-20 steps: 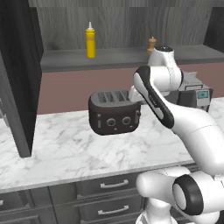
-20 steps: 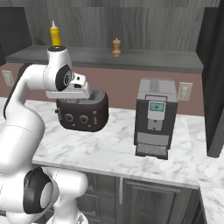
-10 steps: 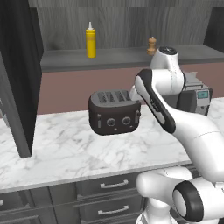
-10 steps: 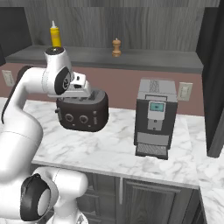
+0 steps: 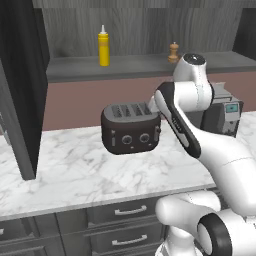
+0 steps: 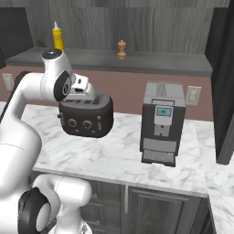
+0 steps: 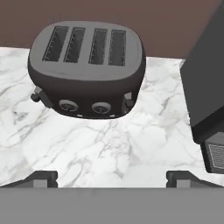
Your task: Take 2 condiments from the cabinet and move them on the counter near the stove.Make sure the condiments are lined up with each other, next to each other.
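— How do the jaws of the two-finger gripper (image 7: 112, 177) stand?

— Spread wide. In the hand view the two small dark fingertips (image 7: 43, 177) sit far apart at the bottom, with nothing between them but bare white marble counter with grey veins (image 7: 109, 148). They hold nothing and touch nothing.

— What lies ahead of them?

— A dark four-slot toaster with two round dials (image 7: 87, 68) stands on the counter beyond the tips, apart from them. At the right edge of that view is a corner of the dark grey coffee machine with a small blue screen (image 6: 162, 123).

— Where are the condiments?

— Both on the shelf of the dark grey wood-grain wall cabinet (image 5: 150, 62). The tall yellow squeeze bottle with a white pointed nozzle (image 5: 103, 46) stands upright toward the left; the shorter brown wooden pepper mill with a round knob (image 5: 173, 52) stands upright well to its right, just above the white arm's upper joint in the left base view.

— Anything different from a second ago?

— The bottle, the mill, the toaster and the coffee machine are where they were. The arm's upper link has shifted slightly in both base views.
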